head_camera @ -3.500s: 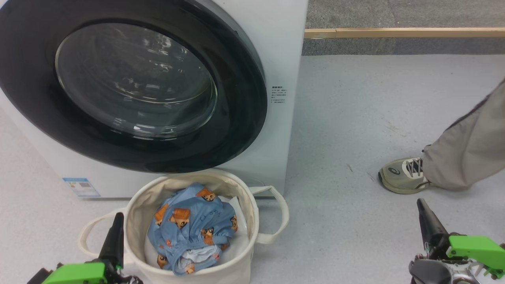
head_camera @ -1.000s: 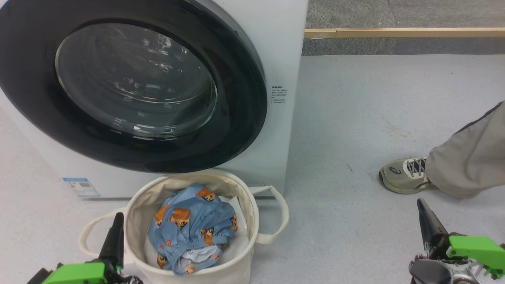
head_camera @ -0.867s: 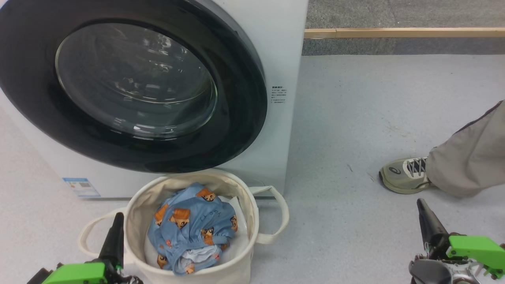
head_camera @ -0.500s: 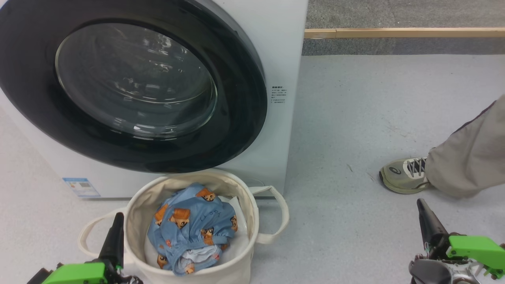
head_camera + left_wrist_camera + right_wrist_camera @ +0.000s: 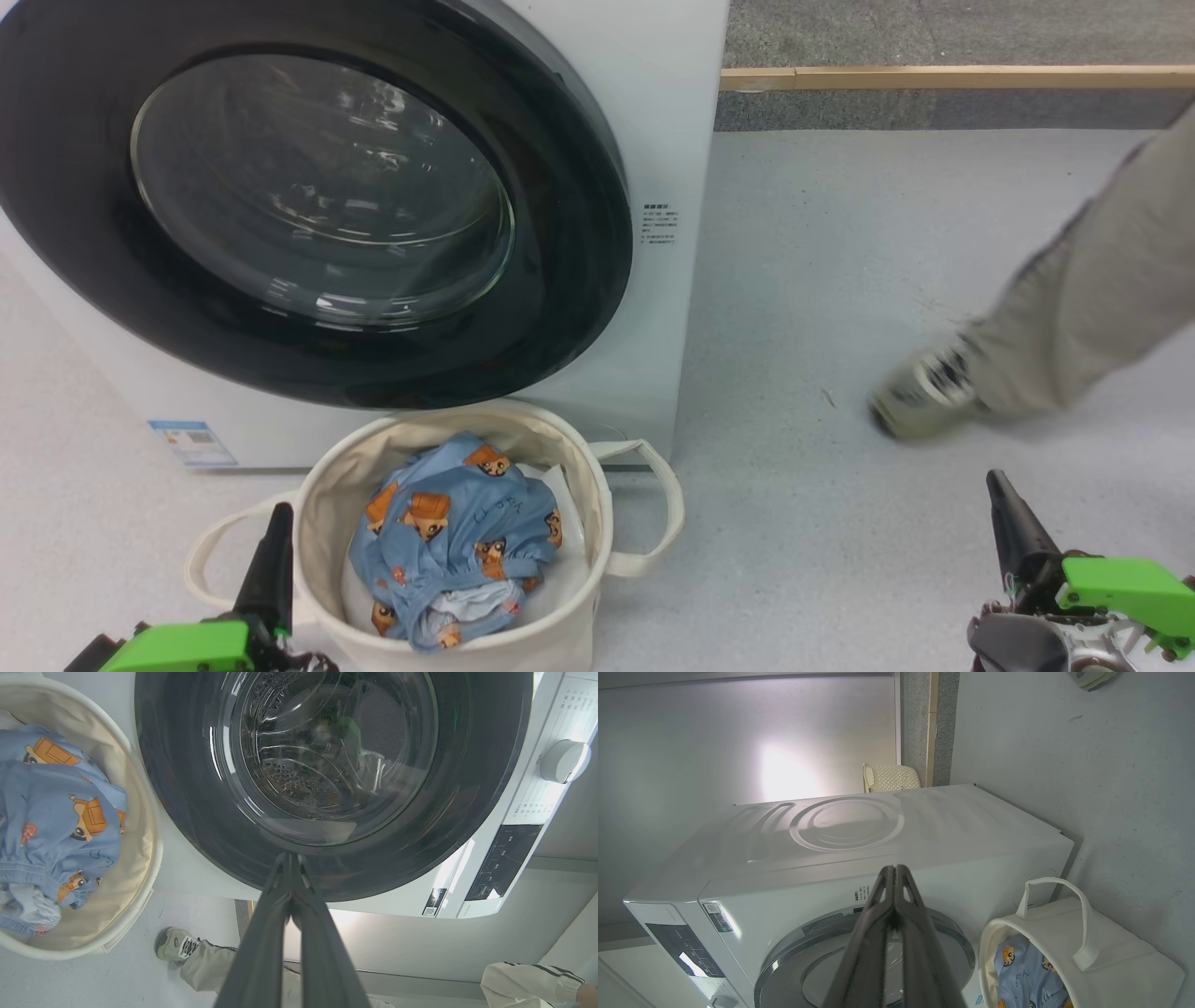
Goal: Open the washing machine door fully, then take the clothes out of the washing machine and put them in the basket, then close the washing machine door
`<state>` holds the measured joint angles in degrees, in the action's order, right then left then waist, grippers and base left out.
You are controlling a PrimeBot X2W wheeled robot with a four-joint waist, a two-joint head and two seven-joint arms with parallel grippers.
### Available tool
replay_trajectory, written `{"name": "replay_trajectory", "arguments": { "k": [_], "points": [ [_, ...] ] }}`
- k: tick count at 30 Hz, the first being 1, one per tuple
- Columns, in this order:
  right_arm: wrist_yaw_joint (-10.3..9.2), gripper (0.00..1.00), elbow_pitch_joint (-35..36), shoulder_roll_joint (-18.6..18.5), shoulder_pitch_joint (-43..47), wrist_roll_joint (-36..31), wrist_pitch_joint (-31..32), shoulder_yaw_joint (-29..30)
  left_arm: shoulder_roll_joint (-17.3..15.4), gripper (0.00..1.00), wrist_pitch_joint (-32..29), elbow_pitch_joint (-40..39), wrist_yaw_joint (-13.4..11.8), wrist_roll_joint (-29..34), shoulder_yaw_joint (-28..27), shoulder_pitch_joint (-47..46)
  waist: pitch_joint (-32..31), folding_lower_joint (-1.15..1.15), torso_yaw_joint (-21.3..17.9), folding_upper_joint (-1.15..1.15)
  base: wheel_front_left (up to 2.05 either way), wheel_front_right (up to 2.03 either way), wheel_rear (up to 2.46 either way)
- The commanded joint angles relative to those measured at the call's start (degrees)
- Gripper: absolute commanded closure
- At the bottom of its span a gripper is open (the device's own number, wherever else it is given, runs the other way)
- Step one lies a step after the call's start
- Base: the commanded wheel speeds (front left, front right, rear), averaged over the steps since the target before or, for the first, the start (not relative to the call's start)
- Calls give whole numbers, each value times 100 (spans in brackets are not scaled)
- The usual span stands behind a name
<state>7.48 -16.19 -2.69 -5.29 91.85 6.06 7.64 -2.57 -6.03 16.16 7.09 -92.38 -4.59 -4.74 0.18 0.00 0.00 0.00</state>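
We judge the task finished: the washing machine door (image 5: 308,205) sits closed and the bear-print garment (image 5: 457,541) lies in the canvas basket (image 5: 599,509). The left gripper (image 5: 289,858) and right gripper (image 5: 894,870) are pressed together, empty.

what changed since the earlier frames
The person's shoe and trouser leg swung left and up the head view, now blurred. The washing machine door stayed shut, the clothes in the basket, the left end effector and right end effector shut and still.

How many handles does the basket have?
2. On the basket, the left handle loops out beside the left claw; the right handle loops out near the washing machine. None looks hidden.
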Motion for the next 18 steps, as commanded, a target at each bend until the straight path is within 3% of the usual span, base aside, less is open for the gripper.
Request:
{"name": "replay_trajectory", "arguments": {
  "k": [1,18],
  "points": [
    [1,100,217,-19,-89,33,41,-114,-31,100,-45,-212,40,20,-192,-145,0,0,0,0,0,0,0],
    [1,100,217,-19,-89,33,41,-114,-31,100,-45,-212,40,20,-192,-145,0,0,0,0,0,0,0]
  ]
}}
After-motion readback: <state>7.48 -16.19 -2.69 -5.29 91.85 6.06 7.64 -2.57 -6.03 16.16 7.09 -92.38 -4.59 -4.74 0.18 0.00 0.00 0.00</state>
